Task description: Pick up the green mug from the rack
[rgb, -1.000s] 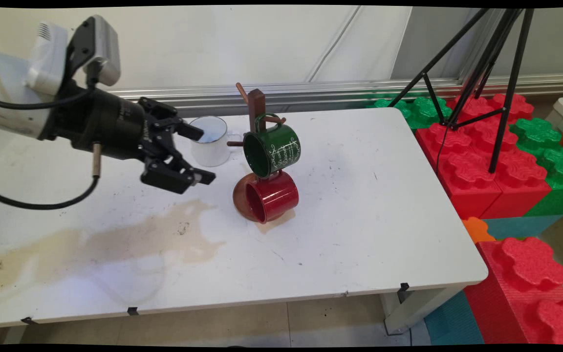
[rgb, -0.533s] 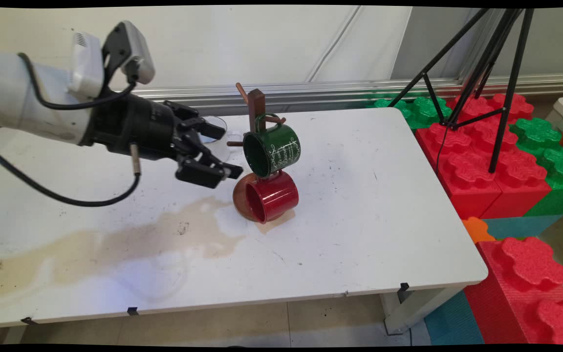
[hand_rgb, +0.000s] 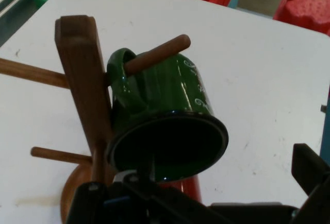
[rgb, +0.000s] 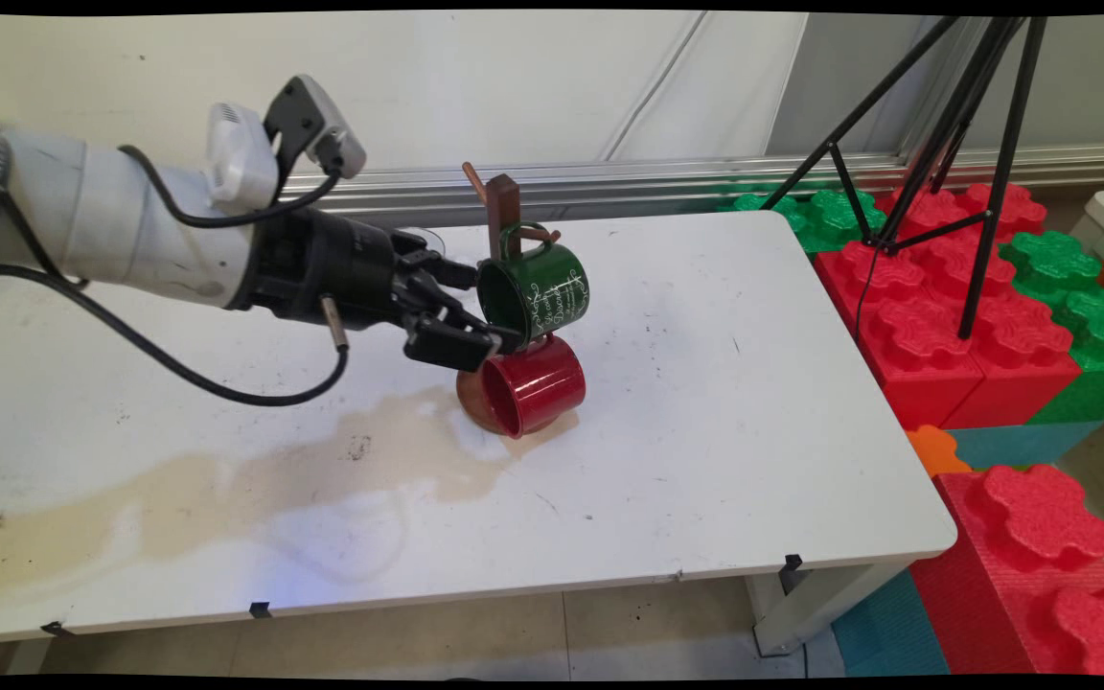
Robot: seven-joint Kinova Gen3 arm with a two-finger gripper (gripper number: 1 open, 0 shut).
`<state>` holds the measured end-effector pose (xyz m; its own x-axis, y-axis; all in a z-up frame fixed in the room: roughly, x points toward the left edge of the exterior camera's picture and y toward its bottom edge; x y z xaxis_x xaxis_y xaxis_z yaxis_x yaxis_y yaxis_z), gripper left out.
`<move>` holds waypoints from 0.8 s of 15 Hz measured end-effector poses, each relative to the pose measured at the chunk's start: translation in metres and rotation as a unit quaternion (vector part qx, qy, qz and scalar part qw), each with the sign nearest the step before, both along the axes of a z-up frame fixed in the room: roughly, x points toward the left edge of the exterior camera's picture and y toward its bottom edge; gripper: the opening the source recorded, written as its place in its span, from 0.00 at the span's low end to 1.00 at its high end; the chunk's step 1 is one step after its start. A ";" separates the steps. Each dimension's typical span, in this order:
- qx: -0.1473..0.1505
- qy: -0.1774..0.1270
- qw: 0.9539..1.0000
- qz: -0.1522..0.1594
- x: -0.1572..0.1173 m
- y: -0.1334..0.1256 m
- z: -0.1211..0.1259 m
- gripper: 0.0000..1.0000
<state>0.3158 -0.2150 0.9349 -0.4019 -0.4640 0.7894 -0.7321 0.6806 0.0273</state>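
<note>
A green enamel mug [rgb: 538, 290] hangs by its handle on a peg of the brown wooden mug tree [rgb: 503, 206], mouth turned towards the arm. Below it, a red mug [rgb: 535, 385] hangs over the tree's round base. My gripper [rgb: 483, 309] is open and sits right at the green mug's mouth, one finger by the upper rim and one by the lower rim. In the hand view the green mug [hand_rgb: 165, 116] fills the centre beside the tree's post [hand_rgb: 85, 90]. The gripper [hand_rgb: 201, 195] has nothing between its fingers [hand_rgb: 309, 170].
A white mug's rim [rgb: 423, 233] shows just behind the hand. The arm's brownish shadow [rgb: 226, 479] spreads over the table's left front. A black tripod [rgb: 935, 134] and red and green foam blocks [rgb: 945, 307] stand off the table's right edge.
The arm has moved right across the table, from beside the white mug to the green mug's mouth, now covering most of the white mug. The fingers stayed open.
</note>
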 end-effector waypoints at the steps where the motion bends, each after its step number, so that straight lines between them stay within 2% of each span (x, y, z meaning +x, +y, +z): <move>1: 0.003 0.005 1.000 0.003 -0.003 -0.001 -0.003 1.00; 12: 0.026 0.051 0.998 0.036 -0.026 -0.011 -0.024 1.00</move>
